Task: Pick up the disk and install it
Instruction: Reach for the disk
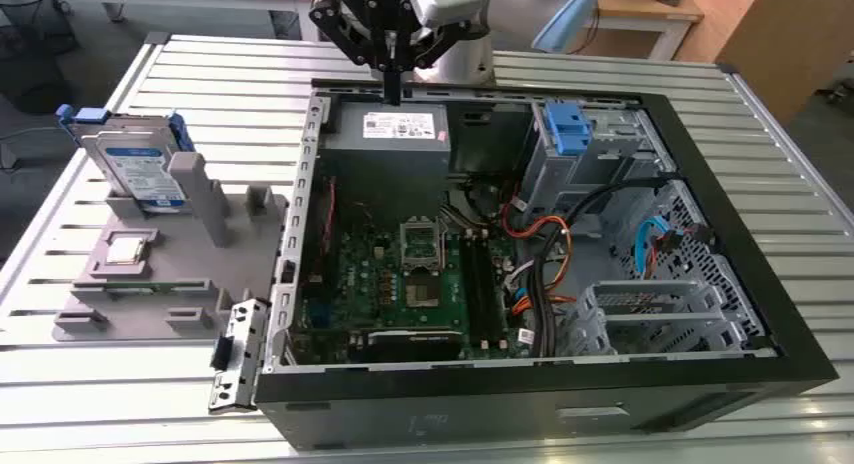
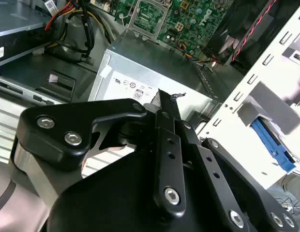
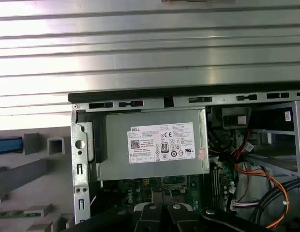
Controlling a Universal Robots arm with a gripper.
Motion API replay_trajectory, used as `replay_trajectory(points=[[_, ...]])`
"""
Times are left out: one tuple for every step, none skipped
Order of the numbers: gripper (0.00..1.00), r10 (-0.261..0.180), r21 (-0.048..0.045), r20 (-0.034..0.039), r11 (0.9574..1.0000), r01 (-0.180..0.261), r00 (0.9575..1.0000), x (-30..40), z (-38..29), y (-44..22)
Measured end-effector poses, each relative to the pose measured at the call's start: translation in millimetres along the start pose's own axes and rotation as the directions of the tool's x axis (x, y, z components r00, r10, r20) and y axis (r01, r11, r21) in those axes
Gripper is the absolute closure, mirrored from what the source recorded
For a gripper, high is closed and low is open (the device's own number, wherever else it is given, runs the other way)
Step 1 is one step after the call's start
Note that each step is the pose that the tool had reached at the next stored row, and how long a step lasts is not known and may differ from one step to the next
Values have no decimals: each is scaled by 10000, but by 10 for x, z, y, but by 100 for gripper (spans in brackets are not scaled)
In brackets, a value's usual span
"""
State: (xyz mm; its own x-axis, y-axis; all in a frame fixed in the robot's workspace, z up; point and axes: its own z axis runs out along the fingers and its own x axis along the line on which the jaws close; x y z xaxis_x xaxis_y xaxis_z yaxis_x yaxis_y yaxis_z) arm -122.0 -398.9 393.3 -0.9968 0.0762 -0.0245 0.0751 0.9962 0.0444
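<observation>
Hand [image 1: 394, 84], slim black fingers pinched together empty, hangs over boxy grey power supply [image 1: 387, 127], disk [image 1: 134, 169] well apart.

- Computer case [image 1: 561, 399] on the table [image 1: 200, 74]; parts fixture [image 1: 147, 284] at its nine o'clock in the exterior view.
- Disk [image 1: 134, 164] sits at the fixture's twelve o'clock end.
- Power supply [image 1: 394, 129] in the case's eleven o'clock corner, gripper [image 1: 391, 92] just above.

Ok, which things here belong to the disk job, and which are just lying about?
Job: disk, standing in the grey holder; gripper, above the power-supply box; open computer case.
Lying about: processor chip; motherboard; cables.
</observation>
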Motion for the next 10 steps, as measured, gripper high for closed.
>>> replay_trajectory(points=[[90,0,0,0,10000,0,10000,0,0,0],[90,1,0,0,10000,-1,10000,0,0,0],[90,0,0,0,10000,0,10000,0,0,0],[90,0,0,0,10000,0,10000,0,0,0],[90,0,0,0,10000,0,10000,0,0,0],[90,1,0,0,10000,-1,10000,2,0,0],[90,2,1,0,10000,-2,10000,7,0,0],[90,2,0,0,10000,-2,10000,15,0,-1],[90,1,0,0,10000,-1,10000,22,0,-2],[90,1,-1,1,10000,-1,10000,30,0,-2]])
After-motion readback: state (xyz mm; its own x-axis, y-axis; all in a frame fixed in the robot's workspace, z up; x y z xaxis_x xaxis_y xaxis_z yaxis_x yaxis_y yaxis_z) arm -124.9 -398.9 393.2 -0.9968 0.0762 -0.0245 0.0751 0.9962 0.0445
